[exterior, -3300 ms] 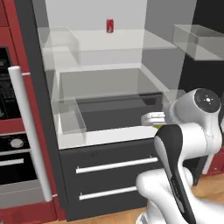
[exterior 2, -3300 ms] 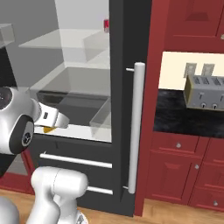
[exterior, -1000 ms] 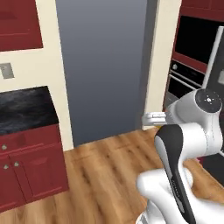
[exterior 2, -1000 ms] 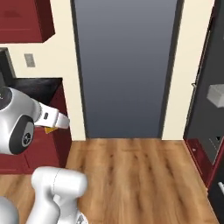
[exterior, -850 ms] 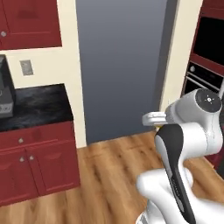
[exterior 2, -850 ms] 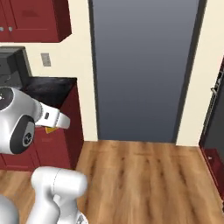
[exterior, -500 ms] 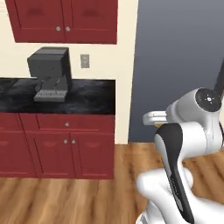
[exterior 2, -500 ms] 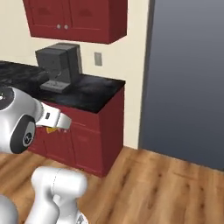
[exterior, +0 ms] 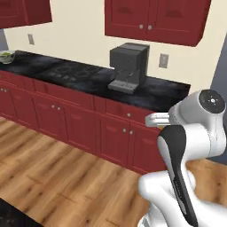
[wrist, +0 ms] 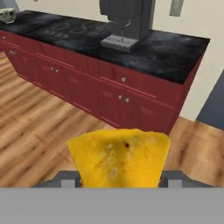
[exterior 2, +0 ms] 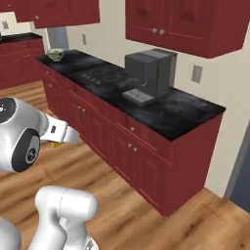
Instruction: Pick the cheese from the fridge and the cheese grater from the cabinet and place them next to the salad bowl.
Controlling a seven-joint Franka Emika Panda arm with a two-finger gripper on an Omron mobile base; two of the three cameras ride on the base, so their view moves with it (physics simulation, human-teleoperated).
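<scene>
The cheese point(wrist: 119, 157), a yellow-orange wedge, sits clamped between my gripper's point(wrist: 119, 180) two dark fingertips point(wrist: 65, 180) in the hand view. In the right base view the gripper point(exterior 2: 62, 137) hangs over the wood floor, a bit of yellow cheese point(exterior 2: 57, 144) under it. The salad bowl point(exterior: 6, 56) point(exterior 2: 56, 53) point(wrist: 8, 15) stands at the far left end of the black counter point(exterior: 168, 95), well away from the gripper point(exterior: 153, 119). The fridge and the cheese grater are out of view.
A dark coffee machine point(exterior: 128, 66) point(exterior 2: 149, 73) stands on the counter beside a flat cooktop point(exterior: 71, 71). Red wall cupboards point(exterior: 155, 20) with shut doors hang above. Red lower cabinets point(exterior 2: 122, 146) line the front. Open wood floor point(exterior: 66, 177) lies before them.
The base has turned, so the whole scene has swung. The fridge left the view; the counter with coffee machine and salad bowl came in. The cheese stays in the gripper.
</scene>
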